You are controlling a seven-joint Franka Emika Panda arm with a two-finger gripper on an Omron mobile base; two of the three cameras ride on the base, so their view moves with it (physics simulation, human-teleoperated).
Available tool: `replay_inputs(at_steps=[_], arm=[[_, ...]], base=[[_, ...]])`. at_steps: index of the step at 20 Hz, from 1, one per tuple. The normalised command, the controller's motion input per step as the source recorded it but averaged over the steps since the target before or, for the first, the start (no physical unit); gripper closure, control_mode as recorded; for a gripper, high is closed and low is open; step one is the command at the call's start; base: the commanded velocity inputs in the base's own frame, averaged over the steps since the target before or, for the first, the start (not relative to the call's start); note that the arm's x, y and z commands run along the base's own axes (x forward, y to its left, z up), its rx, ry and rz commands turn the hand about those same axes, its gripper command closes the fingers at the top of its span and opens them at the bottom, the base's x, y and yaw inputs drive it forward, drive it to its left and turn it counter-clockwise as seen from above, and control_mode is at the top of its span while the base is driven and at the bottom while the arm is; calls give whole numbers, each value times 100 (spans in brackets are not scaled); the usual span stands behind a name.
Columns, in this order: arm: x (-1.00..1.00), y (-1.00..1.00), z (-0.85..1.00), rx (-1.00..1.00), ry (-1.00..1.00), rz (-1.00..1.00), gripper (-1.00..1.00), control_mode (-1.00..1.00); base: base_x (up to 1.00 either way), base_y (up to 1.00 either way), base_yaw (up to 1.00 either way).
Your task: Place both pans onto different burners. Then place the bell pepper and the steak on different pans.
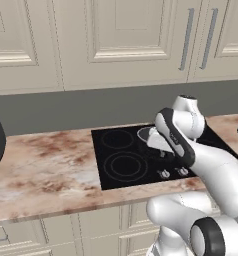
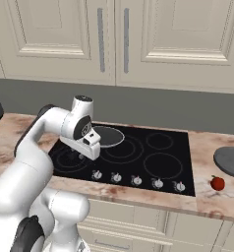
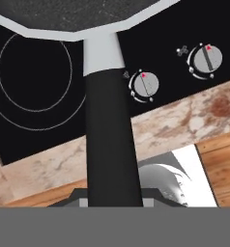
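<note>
**Dark pan held by its handle above the cooktop**

Hand [image 2: 85, 147] pinching the long black handle [image 3: 109, 144] of the shallow dark pan [image 2: 109, 136]; in the hand view the handle runs straight up from between the fingers to a pale neck and the pan's pale rim; fingertips themselves hidden beside the handle.

Right base view: dark pan sits over the rear left part of the glossy black cooktop [image 2: 178, 147], just above a large ring burner [image 2: 133, 149]; cannot tell whether it rests on the glass or is lifted clear of it. Left base view: pan [image 1: 147, 136] partly hidden by the arm's forearm, at the cooktop's rear middle.

Deeper grey pan [image 2: 229, 161] on the marble bench [image 2: 207, 142] to the right of the cooktop, cut off by the picture edge, well apart from the dark pan; red bell pepper [image 2: 217, 183] on the bench just in front of the grey pan, near the bench's front edge, upright with stem up.

Row of silver knobs [image 2: 136, 180] along the cooktop's front edge; two of them to the right of the handle in the hand view; cream cabinet doors [image 2: 55, 39] above.
</note>
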Motion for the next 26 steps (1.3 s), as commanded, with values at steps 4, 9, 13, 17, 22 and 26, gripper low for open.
replay_inputs(at_steps=[4,9,13,17,22,26], arm=[[21,-41,-1,0,0,1,100,-100],[10,-36,-9,0,0,2,100,-100],[1,-24,-17,0,0,1,100,-100],[0,-12,-23,0,0,1,100,-100],[1,-6,-23,0,0,0,100,-100],[0,0,-21,0,0,0,100,-100]], base=[[0,0,0],[0,0,0],[0,0,0],[0,0,0],[0,0,0],[0,0,0]])
